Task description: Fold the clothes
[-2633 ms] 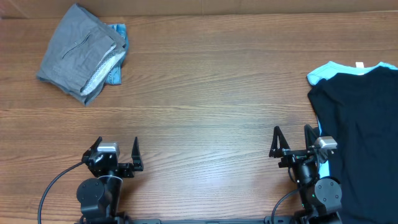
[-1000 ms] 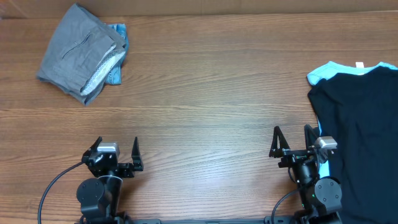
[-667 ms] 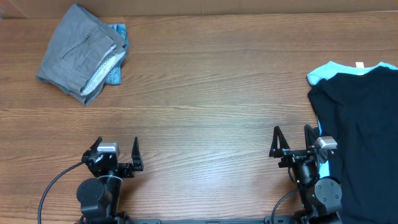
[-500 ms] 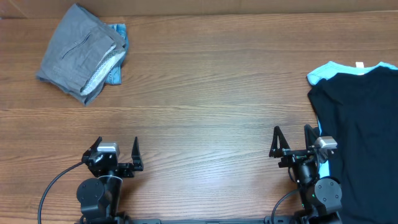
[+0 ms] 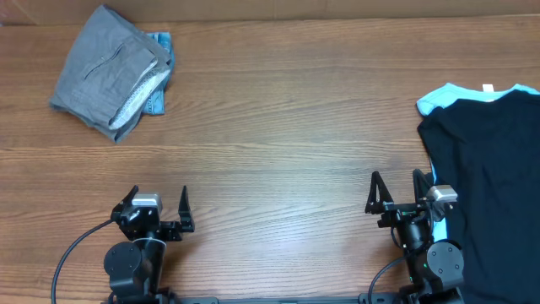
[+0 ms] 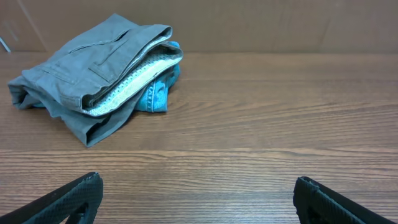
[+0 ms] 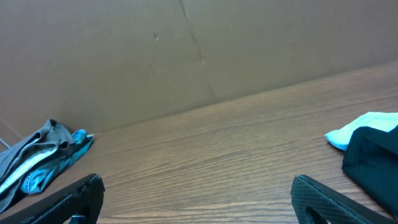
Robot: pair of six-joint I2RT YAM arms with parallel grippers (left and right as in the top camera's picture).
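Currently left gripper (image 5: 159, 193) and right gripper (image 5: 396, 177) at near edge, fingers spread, empty. Flat black cotton tee (image 5: 489, 194) over light-blue top (image 5: 439, 97) at right edge, just right of right gripper, long axis near-to-far; that gripper nearer. Folded grey cotton shorts (image 5: 105, 72) far left, atop light-blue denim shorts (image 5: 157, 101).

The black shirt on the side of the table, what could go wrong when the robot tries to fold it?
The black fabric tee lies on top of a light-blue top, so the open right gripper might pinch both layers and drag them together. The tee also runs past the overhead view's right edge, so a hidden part could bunch or snag. It lies close beside the right arm's base, which might catch it.
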